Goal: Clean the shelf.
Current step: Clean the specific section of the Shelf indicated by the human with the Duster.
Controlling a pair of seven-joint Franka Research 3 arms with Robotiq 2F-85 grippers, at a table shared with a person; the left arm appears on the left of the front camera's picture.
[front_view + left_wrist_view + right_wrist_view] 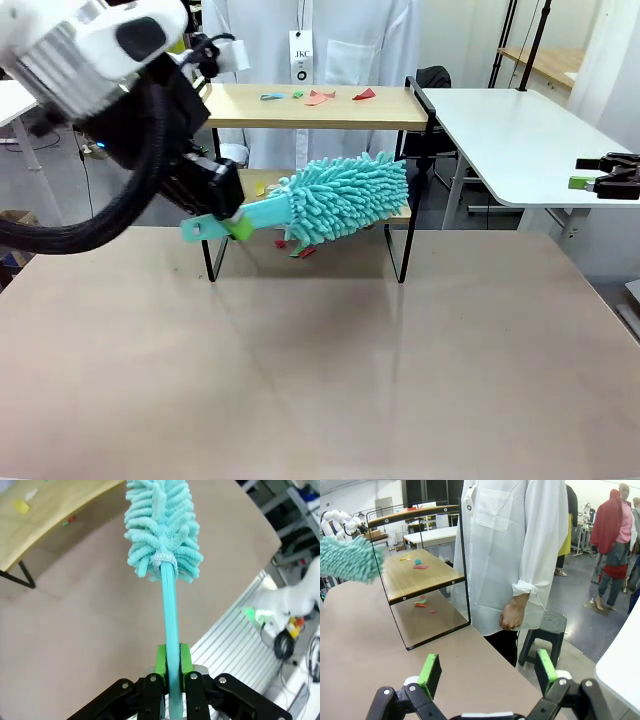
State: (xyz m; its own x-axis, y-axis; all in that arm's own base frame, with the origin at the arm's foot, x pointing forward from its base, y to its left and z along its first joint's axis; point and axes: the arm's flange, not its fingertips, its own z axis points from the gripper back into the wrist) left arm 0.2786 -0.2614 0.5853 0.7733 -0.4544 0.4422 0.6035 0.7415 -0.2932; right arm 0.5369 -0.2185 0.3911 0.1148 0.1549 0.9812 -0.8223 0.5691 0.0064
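Note:
The shelf (312, 106) stands at the table's far side, with small coloured paper scraps (320, 97) on its top board. My left gripper (232, 222) is shut on the handle of a teal fluffy duster (345, 198), whose head is level with the lower board and hides much of it. In the left wrist view the green pads (160, 664) clamp the duster handle (171, 625), and the shelf board (45, 520) lies to the left of the duster's head. My right gripper (487, 672) is open and holds nothing. It points at the shelf's end rail (462, 570), and more scraps (417, 562) show on the lower board.
A person in a white coat (300, 40) stands behind the shelf, one hand (511, 617) hanging down. Some scraps (297, 247) lie on the table under the shelf. A white side table (520, 140) is at the right and a black stool (545, 625) beside the person.

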